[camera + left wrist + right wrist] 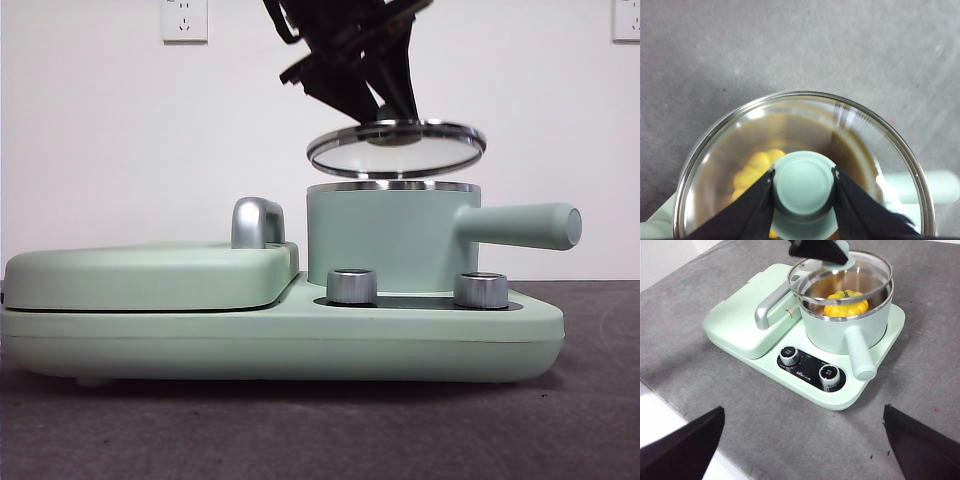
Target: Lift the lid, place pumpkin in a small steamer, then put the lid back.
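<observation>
While your left gripper [803,187] pinches the mint knob of the lid [396,148], the glass disc hangs tilted just above the small steamer [388,236], not touching its rim. Inside the pot you can see the pumpkin [846,303]. Your right gripper [802,440] waits well back, jaws spread wide, holding nothing.
</observation>
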Robot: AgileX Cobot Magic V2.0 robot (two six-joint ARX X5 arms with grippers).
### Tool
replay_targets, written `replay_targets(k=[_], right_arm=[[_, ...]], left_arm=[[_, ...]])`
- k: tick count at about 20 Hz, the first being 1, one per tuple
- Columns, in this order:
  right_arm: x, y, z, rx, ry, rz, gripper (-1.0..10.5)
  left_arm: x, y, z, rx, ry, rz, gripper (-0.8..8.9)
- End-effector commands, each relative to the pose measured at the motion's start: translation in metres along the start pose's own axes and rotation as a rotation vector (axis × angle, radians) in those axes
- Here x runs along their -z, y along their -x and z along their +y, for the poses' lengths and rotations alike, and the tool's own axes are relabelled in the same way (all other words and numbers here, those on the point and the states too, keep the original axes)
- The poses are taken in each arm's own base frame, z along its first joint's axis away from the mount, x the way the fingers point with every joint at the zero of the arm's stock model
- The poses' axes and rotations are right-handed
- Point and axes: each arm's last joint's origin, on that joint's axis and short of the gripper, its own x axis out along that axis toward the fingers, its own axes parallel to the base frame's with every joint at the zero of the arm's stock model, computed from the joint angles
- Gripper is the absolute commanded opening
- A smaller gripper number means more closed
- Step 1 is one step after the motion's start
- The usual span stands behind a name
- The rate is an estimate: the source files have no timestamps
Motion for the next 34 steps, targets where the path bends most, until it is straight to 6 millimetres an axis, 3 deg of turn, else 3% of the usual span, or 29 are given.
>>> replay_targets(k=[1,8,19,26,34], right_arm=[[-0.002,0.001,0.001,-0.008,-0.011,-0.012,5.0],[-0.002,0.001,0.0,-0.001,-0.024,-0.013,5.0],[-0.002,0.001,0.0,0.0,-0.044,-0.014,5.0],[-0.002,0.001,0.0,0.001,-0.047,-0.014,5.0],[-0.002,0.001,0.0,0.002,-0.047,-0.014,5.0]], left_arm=[[-0.005,-0.005,-0.002,0.006,-0.057,-0.03,1.17],[0.0,-0.025,0.003,-0.001,-0.095,-0.007,1.17],[0.004,-0.03,0.015,-0.021,-0.086,0.01,1.12],[0.014,-0.047,0.008,0.005,-0.08,0.084,1.12],[0.021,-0.047,0.001,0.025,-0.076,0.157,1.17]])
